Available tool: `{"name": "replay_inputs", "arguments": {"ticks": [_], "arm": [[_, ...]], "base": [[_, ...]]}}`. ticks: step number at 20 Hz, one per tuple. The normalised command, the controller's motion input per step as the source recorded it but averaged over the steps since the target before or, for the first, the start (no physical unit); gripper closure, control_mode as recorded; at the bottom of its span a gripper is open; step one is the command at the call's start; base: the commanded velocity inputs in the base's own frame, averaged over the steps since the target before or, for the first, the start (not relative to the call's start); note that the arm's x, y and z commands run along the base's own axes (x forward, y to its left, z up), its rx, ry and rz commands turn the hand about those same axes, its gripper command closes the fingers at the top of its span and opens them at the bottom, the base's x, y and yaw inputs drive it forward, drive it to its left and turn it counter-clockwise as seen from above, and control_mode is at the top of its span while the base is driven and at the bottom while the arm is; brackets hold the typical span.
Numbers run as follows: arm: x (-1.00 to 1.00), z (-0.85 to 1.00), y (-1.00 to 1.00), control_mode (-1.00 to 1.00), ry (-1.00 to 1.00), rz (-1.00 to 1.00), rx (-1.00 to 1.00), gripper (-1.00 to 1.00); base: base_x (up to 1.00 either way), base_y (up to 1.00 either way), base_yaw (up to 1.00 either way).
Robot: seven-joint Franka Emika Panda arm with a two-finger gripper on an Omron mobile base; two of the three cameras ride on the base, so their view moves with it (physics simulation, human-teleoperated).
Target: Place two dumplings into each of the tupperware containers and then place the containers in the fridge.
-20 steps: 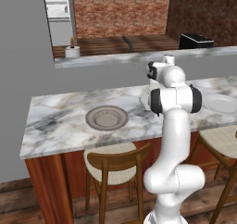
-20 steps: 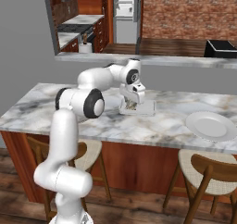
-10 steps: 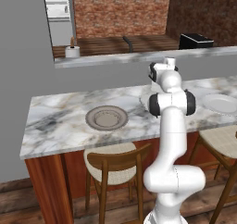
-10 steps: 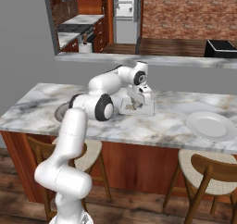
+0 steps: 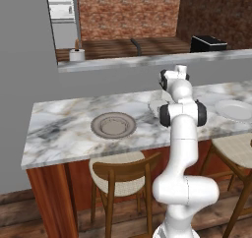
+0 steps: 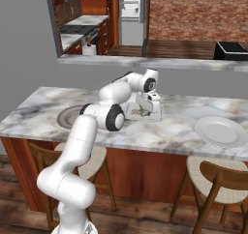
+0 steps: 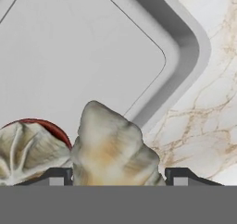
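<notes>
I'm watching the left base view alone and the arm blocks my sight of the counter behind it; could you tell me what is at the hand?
Observer: A dumpling sits between the finger tips of the hand; I cannot tell whether they pinch it.
Operator: Thank you. Is a container nearby?
Observer: Yes, the hand view shows a grey container just beyond that dumpling, with its rounded corner resting on the marble counter.
Operator: Are there any other dumplings close by?
Observer: A second dumpling lies right beside the first.
</notes>
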Motion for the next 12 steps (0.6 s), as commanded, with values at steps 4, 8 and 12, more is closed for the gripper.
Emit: {"name": "replay_inputs", "arguments": {"ticks": [4,8,12], "arm": [[0.08,0.03,-0.01,-1.00,0.00,-0.02,0.00,1.00],[0.14,0.00,0.00,-1.00,0.01,-0.02,0.00,1.00],[0.22,0.00,0.00,-1.00,0.01,-0.03,0.00,1.00]], "base": [[0.00,0.00,0.00],[0.00,0.00,0.00],[0.00,0.00,0.00]]}}
